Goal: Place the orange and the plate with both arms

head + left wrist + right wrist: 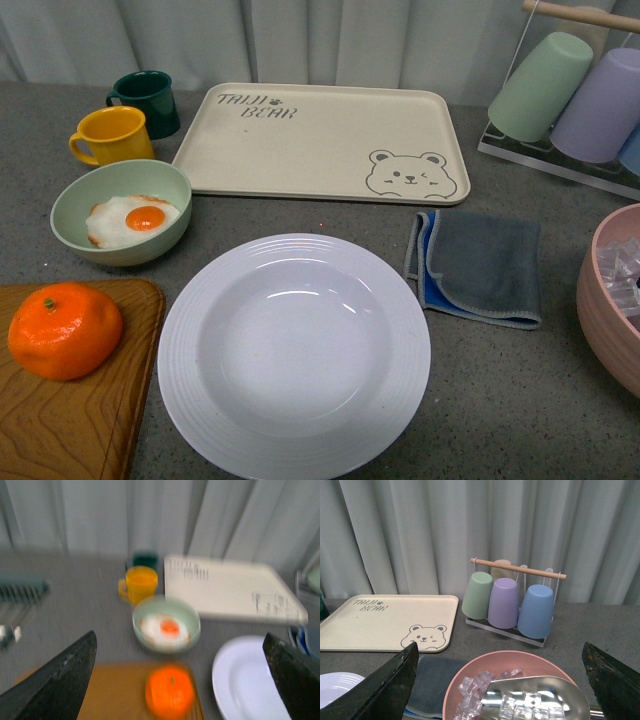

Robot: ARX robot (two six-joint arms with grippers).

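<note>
Glossy white plate (185, 385) catching highlights. The orange (65, 330) shows dimpled, faintly shiny skin. Wood-grain board (70, 430), matt beige tray (320, 140), soft grey cloth (485, 265), speckled matt bench (500, 400), mirror-bright metal scoop (562, 689).

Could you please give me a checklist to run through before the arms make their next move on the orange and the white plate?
1. Left gripper open: ok, fingers wide apart.
2. Right gripper open: ok, fingers wide apart.
3. Bright orange mandarin free to grasp: ok, alone on the brown wooden board.
4. Large round white ribbed plate empty: ok.
5. Left gripper lined up on the mandarin: ok, it shows between the fingers, though that wrist view is blurred.
6. Right gripper facing the plate: not ok, it faces the pink bowl of ice cubes; the plate shows only at the view's edge.
</note>
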